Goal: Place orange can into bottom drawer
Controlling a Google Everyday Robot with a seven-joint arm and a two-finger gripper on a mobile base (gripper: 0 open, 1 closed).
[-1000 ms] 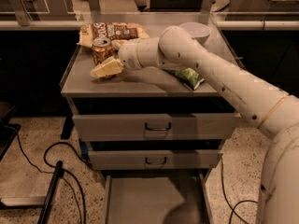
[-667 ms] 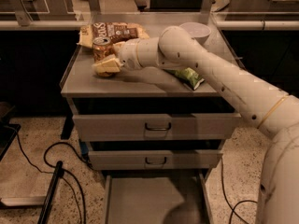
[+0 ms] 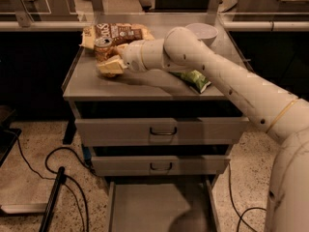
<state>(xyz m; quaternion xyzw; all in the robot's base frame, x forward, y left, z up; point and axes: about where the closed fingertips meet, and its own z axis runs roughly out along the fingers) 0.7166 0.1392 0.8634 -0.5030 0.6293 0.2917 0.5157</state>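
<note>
Gripper (image 3: 110, 65) nudged nearer orange can (image 3: 103, 47) at counter (image 3: 145, 87) back-left corner; jaws closing. Pick pending; bottom drawer (image 3: 145, 204) open.

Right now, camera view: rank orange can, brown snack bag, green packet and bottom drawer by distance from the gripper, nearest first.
The gripper is over the cabinet top's left side.
1. orange can: between its fingers.
2. brown snack bag: behind the can, at the back edge.
3. green packet: off to the right, under the arm.
4. bottom drawer: open, low by the floor.
</note>
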